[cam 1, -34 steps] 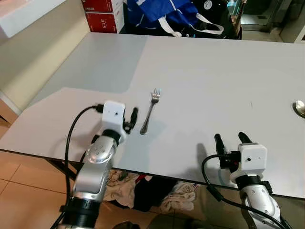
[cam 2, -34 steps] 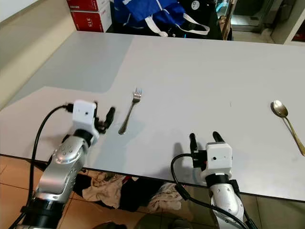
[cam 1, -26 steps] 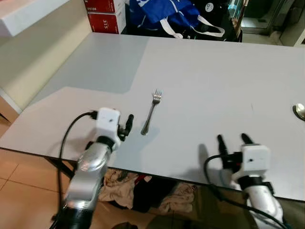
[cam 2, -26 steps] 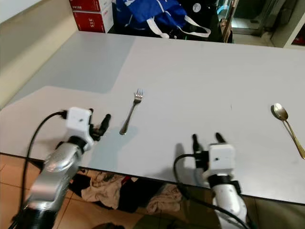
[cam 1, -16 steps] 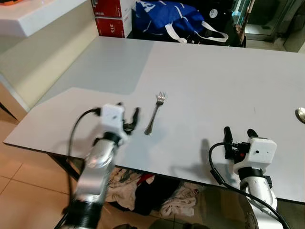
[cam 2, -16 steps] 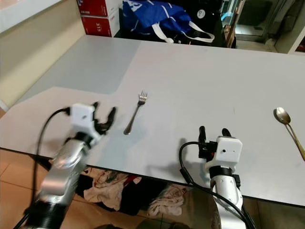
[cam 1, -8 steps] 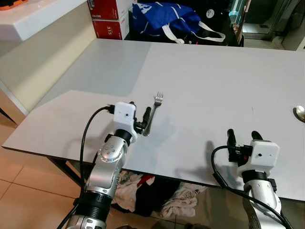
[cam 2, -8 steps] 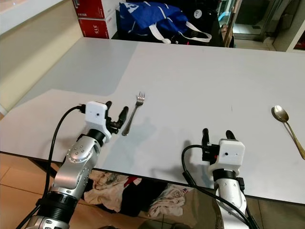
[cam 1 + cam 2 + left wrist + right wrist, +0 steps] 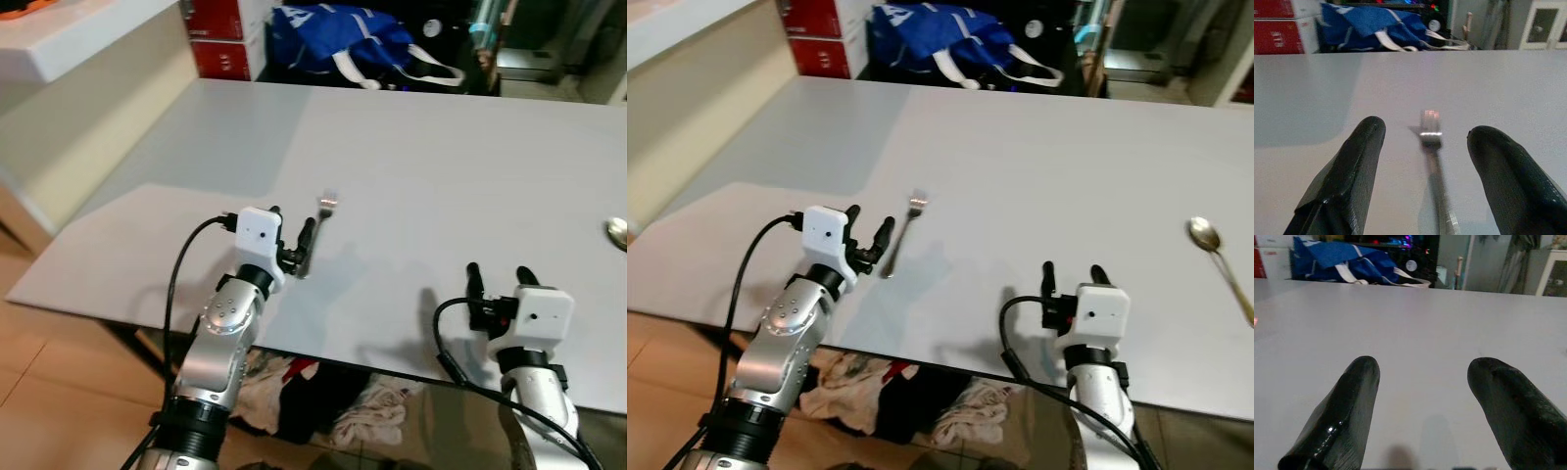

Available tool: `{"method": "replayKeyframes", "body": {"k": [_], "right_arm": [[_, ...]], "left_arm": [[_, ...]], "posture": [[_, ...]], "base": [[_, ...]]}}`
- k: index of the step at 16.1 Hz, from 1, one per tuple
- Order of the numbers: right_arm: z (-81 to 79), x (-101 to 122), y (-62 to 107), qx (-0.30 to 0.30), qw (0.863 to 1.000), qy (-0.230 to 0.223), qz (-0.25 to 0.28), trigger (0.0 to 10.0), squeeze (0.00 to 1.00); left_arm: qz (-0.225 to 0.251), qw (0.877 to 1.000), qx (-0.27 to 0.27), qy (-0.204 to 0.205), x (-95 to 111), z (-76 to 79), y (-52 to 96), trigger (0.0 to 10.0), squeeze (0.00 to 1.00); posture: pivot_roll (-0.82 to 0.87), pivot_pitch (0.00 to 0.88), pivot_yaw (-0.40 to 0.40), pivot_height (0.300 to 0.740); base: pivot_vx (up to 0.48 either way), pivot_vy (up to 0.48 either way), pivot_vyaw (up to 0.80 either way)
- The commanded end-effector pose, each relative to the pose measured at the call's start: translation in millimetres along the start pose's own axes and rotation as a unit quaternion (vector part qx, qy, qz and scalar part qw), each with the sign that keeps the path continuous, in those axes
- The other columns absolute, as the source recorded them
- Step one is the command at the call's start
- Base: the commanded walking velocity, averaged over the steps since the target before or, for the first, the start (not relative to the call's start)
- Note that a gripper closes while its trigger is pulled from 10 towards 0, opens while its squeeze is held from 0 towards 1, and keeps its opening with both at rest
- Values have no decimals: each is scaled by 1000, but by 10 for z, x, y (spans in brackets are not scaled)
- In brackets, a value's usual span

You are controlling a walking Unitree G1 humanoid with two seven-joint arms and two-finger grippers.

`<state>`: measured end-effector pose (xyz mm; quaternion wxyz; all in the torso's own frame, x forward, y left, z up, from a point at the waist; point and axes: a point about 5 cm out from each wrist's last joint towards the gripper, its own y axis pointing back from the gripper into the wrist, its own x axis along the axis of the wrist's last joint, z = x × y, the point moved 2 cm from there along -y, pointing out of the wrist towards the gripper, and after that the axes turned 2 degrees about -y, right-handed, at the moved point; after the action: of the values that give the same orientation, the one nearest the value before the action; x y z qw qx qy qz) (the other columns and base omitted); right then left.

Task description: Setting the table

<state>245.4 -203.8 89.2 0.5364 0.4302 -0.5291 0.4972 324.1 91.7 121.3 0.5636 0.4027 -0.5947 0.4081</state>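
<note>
Fork: thin, silver, flat on the counter, its handle near the spread fingers of the left gripper.
Spoon: silver, far right.
Right gripper: fingers apart, grasping nothing.

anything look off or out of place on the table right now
Slightly. The fork and spoon lie far apart on the bare table, each slanted, with no plate between them. Nothing is spilled or damaged. The left claw is open at the fork's handle; the right claw hovers open at the near edge.

We see two silver jointed arms, white box-shaped wrist housings, looping black cables, and glossy black tapered fingers.
</note>
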Motion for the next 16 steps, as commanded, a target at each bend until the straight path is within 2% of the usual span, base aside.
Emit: {"method": "replayKeyframes", "body": {"k": [1, 3, 6, 14, 16], "right_arm": [[-56, 3, -11, 12, 1000, -3, 1, 10000, 0], [-54, -2, 5, 12, 1000, -3, 0, 10000, 0], [-63, -20, -13, 13, 1000, -1, -8, 10000, 0], [-105, -49, -27, 23, 1000, 8, -15, 10000, 0], [-119, -60, -32, 22, 1000, 6, -16, 10000, 0]], "left_arm": [[-3, 1000, 19, 9, 12, -95, 22, 10000, 0], [-3, 1000, 12, 0, 14, -91, 5, 10000, 0], [-3, 1000, 10, 1, 27, -88, -17, 10000, 0], [-9, 1000, 11, -1, 10, -141, 0, 10000, 0], [-13, 1000, 11, -6, 1, -155, -10, 10000, 0]], "posture": [[-95, 33, 51, 740], [-99, 24, 53, 740], [-97, 20, 54, 740], [-86, 17, 50, 740], [-84, 13, 52, 740]], "base": [[0, 476, 0], [0, 480, 0], [0, 480, -710], [0, 480, 0], [0, 480, -794]]}}
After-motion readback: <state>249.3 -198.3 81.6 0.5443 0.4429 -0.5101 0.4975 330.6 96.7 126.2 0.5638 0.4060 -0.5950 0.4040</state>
